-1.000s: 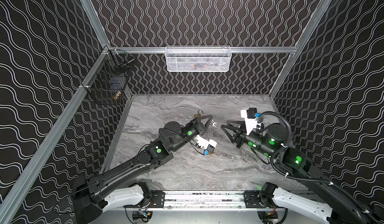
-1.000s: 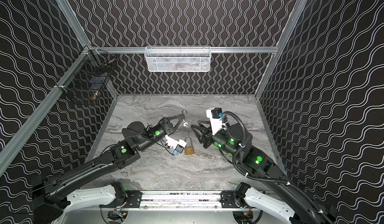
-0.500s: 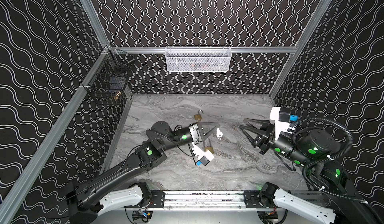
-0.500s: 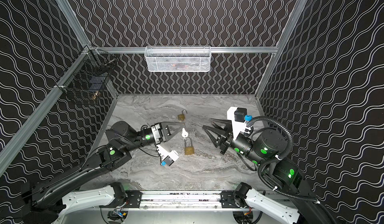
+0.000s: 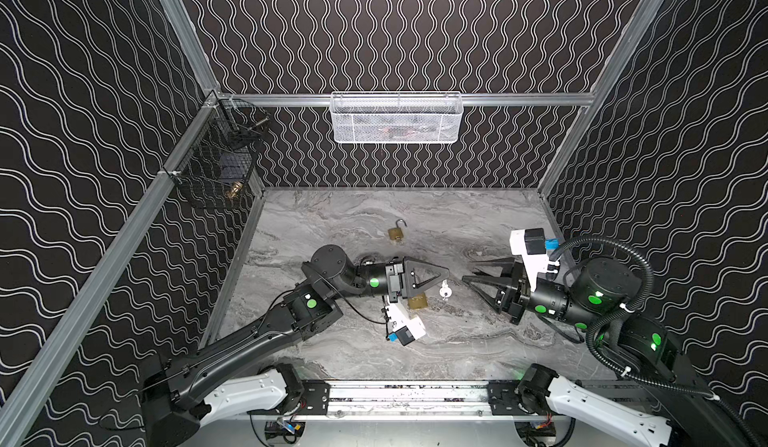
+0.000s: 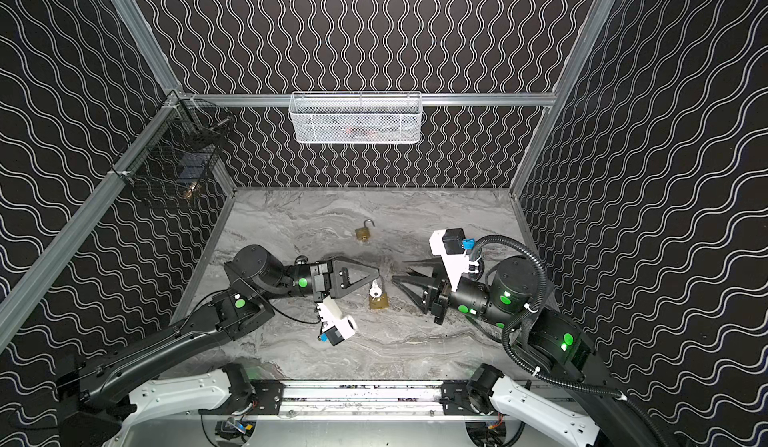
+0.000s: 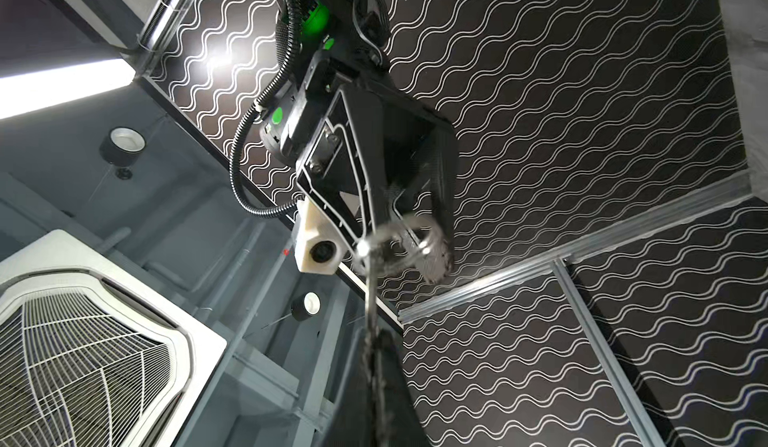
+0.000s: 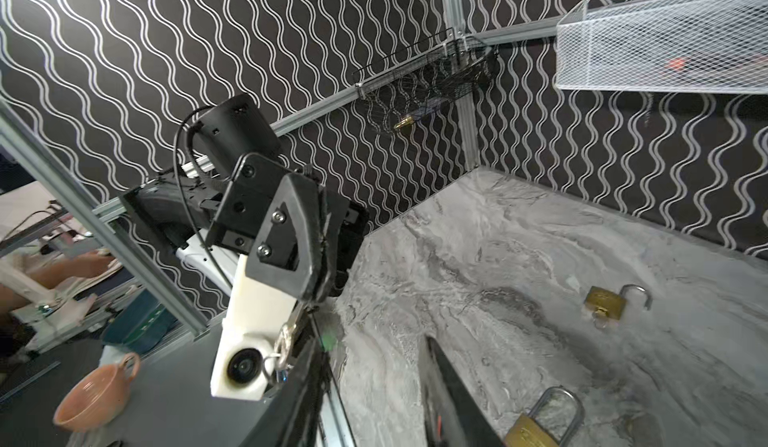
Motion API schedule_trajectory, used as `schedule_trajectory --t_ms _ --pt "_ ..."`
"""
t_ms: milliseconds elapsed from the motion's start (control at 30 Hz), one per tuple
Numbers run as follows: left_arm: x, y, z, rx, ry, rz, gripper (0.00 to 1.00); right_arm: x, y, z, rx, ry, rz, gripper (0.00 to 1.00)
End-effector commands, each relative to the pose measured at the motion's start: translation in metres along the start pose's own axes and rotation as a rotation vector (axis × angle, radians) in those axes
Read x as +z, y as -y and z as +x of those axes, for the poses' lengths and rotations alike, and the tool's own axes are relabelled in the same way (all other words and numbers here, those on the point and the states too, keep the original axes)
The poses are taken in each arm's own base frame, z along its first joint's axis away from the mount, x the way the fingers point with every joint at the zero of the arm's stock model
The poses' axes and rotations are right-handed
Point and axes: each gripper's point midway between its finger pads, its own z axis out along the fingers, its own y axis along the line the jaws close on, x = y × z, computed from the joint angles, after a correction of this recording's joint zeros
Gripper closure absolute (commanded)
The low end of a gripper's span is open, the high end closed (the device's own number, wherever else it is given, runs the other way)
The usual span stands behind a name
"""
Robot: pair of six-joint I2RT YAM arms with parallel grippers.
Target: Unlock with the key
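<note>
Gripping a small metal key (image 8: 294, 324), the left tool (image 5: 446, 276) is clamped closed above the middle of the bench (image 5: 457, 341). The key's ring end sticks out past the tip, with a small metal ring dangling from it.

Facing it from 3 o'clock, near but not touching, the right tool (image 5: 467, 271) has its jaws parted and holds nothing.

Just at 6 o'clock of the left tool's tip, a brass shut padlock (image 6: 379, 302) lies flat on the bench, partly hidden under the held key. This looks like the lock to be opened.

At 12 o'clock, well apart and toward the back wall, an open padlock (image 5: 397, 234) lies with its shackle swung free. Something small hangs at its base, possibly another key.

The key is probably light, thin, stiff and smooth, so it may twist in a pinch. It is best held across its flat head, leaving the blade free. Which end is pinched now cannot be told for certain.

The shut padlock looks dense, rigid and slick, and is likely to slide on the smooth bench. It would be best steadied across its flat brass body, with the keyhole left clear.

Counted: two tools, two padlocks, one held key and two baskets. A white mesh basket (image 5: 397, 121) hangs at 12 o'clock and a black wire basket (image 5: 216, 166) at 10 o'clock.
</note>
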Motion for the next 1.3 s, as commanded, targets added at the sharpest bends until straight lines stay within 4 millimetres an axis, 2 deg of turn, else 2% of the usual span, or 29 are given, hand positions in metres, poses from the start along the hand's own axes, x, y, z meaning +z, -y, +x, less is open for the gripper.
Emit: schedule_trajectory --t_ms 0,200,367,467,733,933,1133,1233,1267 --pt "0.001 -0.009 0.005 0.413 -0.029 -0.037 1.0 0.001 -0.022 -0.014 0.014 0.033 -0.116 0.6" --pt "0.0 -0.008 0.005 0.411 -0.031 -0.03 1.0 0.009 -0.027 -0.006 0.049 0.003 -0.176 0.59" --pt "0.0 -0.006 0.006 0.408 -0.034 -0.022 1.0 0.018 -0.022 0.006 0.072 -0.043 -0.172 0.55" --pt "0.0 -0.005 0.005 0.407 -0.033 -0.02 1.0 0.021 -0.025 0.005 0.079 -0.035 -0.202 0.55" --pt "0.001 -0.002 0.008 0.408 -0.048 -0.01 1.0 0.024 -0.025 0.013 0.119 -0.062 -0.211 0.57" --pt "0.002 0.0 0.009 0.407 -0.049 -0.007 1.0 0.024 -0.024 0.018 0.133 -0.079 -0.206 0.67" --pt "0.002 0.001 0.01 0.41 -0.055 -0.006 1.0 0.025 -0.023 0.023 0.147 -0.1 -0.206 0.63" --pt "0.002 -0.001 0.01 0.411 -0.054 -0.011 1.0 0.025 -0.023 0.025 0.15 -0.104 -0.21 0.64" --pt "0.002 0.0 0.01 0.411 -0.055 -0.01 1.0 0.025 -0.023 0.024 0.148 -0.102 -0.21 0.66"
